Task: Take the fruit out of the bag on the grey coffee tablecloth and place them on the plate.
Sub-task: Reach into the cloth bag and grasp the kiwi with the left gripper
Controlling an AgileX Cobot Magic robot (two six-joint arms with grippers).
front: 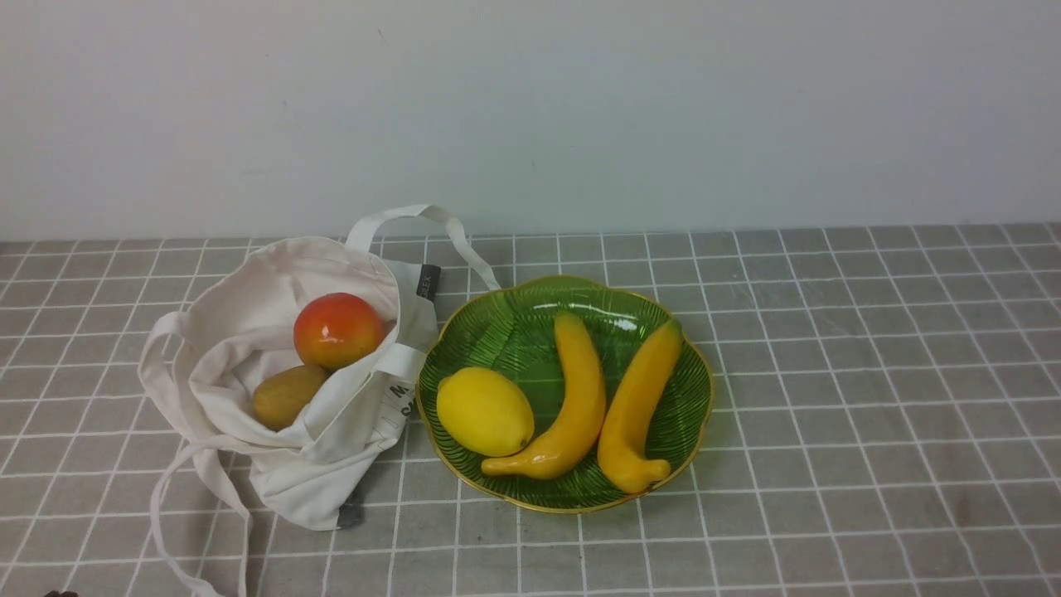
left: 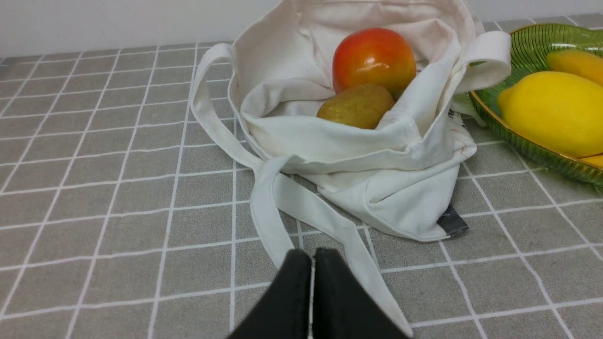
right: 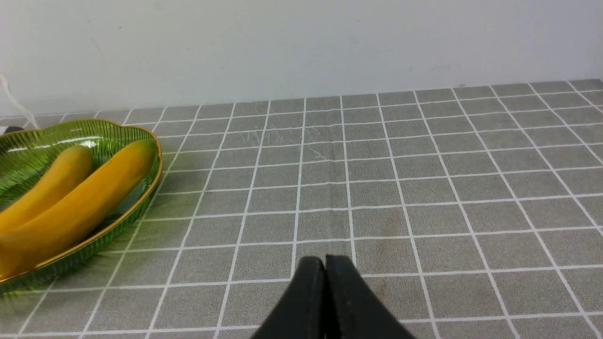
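Note:
An off-white cloth bag [front: 273, 414] [left: 377, 188] lies open on the grey checked tablecloth [front: 829, 373]. Inside it sit a red-orange round fruit [front: 338, 329] [left: 374, 59] and, in front of it, a brown oval fruit [front: 287, 395] [left: 356, 105]. Right beside the bag stands the green glass plate [front: 497, 332] [left: 532, 52] [right: 28, 141]. My left gripper [left: 312, 256] is shut and empty, low over the cloth just short of the bag's strap. My right gripper [right: 325, 261] is shut and empty too, over bare cloth to the right of the plate. Neither gripper shows in the front view.
On the plate lie a yellow lemon [front: 485, 411] [left: 551, 110] and two yellow bananas [front: 572, 402] [right: 80, 202]. Long strap handles [front: 178, 531] [left: 301, 207] trail from the bag toward the near edge. A pale wall [front: 530, 108] closes off the back.

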